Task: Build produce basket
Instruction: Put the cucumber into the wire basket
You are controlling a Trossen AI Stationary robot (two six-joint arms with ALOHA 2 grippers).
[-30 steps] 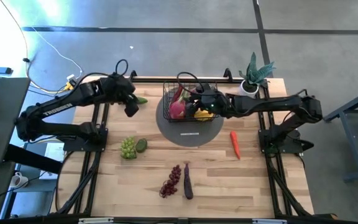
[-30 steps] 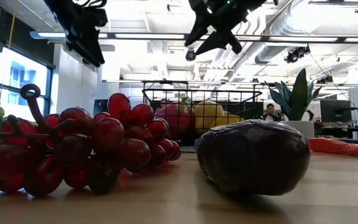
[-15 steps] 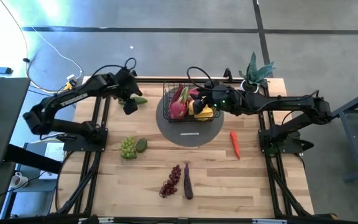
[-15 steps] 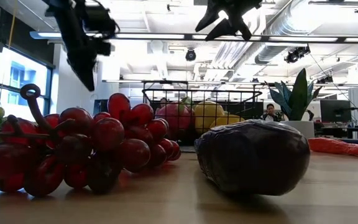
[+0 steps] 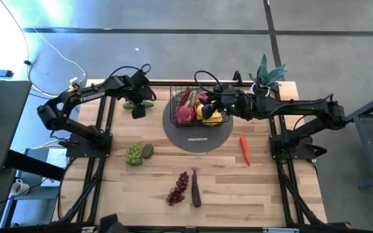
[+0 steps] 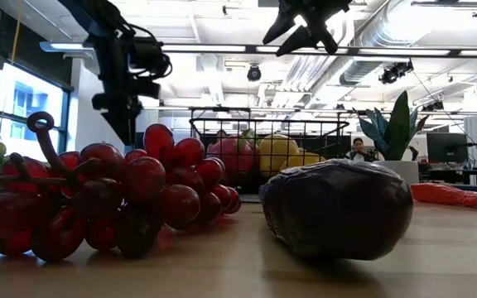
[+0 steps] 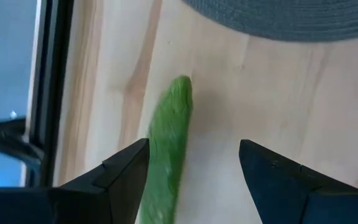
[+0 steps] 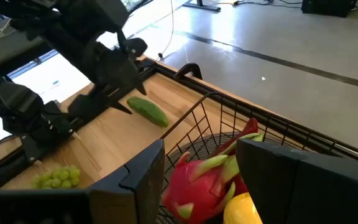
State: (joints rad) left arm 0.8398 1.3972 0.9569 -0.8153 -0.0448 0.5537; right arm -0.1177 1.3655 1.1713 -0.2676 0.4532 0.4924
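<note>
A wooden table seen from above, with two dark robot arms reaching in from the left and right.

At the far middle a black wire basket [image 5: 198,109] sits on a round grey mat [image 5: 197,134]. Inside it lie a pink dragon fruit [image 5: 185,111] and yellow fruit [image 5: 214,118]. A potted green plant [image 5: 265,79] stands at the far right corner, just right of the basket.

Loose produce on the table, one of each: a green cucumber [image 5: 146,103] far left of the basket; a bunch of green grapes [image 5: 133,154] with a small green fruit [image 5: 147,151] touching it, nearer on the left; a red chili [image 5: 244,149] right of the mat; a bunch of red grapes [image 5: 178,188] and a purple eggplant [image 5: 195,188] side by side at the near middle.

The left gripper [image 5: 138,109] hangs over the cucumber, fingers spread apart on either side of it, holding nothing. The right gripper [image 5: 207,106] hovers above the basket with its fingers apart and empty.

White lettering runs along the left arm, reading TROSSEN. A pale label on the mat's near edge is unreadable. A person sits far off in the room behind.
</note>
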